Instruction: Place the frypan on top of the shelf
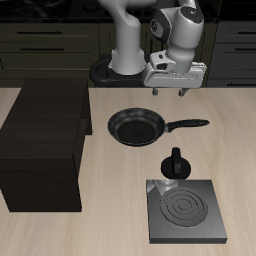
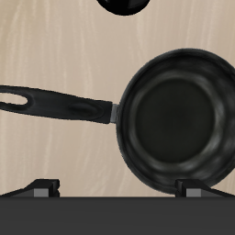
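The pincer (image 1: 172,91) hangs spread and empty above the frypan (image 1: 135,126) (handle (image 2: 60,103) lying flat on the table), with the shelf (image 1: 45,140) well apart beside it.

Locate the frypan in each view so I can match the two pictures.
Exterior view: the frypan sits on the table between the shelf and the small knobbed object, handle pointing away from the shelf.
Wrist view: the frypan fills much of the picture.
Shared landmark: the small knobbed object.

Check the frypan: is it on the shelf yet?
No. The frypan sits flat on the table beside the shelf, ungripped.
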Controlling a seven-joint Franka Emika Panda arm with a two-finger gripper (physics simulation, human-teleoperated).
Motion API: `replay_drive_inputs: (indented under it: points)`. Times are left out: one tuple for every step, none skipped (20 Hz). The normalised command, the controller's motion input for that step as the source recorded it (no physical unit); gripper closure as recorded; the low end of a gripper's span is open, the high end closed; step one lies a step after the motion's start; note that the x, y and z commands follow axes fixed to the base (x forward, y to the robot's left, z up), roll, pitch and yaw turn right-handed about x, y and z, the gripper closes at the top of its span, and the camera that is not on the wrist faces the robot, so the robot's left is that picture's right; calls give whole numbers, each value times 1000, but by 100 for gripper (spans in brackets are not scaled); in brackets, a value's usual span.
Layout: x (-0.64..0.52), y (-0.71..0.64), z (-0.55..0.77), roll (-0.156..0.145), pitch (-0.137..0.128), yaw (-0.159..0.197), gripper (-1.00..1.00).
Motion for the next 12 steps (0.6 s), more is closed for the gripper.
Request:
replay_drive_inputs:
  points:
    - [61,-28,-112,-15,2,17,-100]
    - [89,-290,-536,-34,98,-58,-100]
    - [19,-78,-306,-13,60,-37,-100]
    - [-13,-72,-446,11,70,-24,-100]
    - [-40,-74,-519,37,66,-47,-100]
    - [-13,9,-355,-8,47,-8,-100]
    - [13,93,13,0,0,0,-100]
    - [-35,35,-182,9,15,-30,-100]
    - [-27,-22,-280,1,11,-19,-100]
    - [-26,-39,-288,7,35,-49,-100]
    - [-33,49,-351,39,28,-58,-100]
    - [-22,-34,-256,-29,19,26,-100]
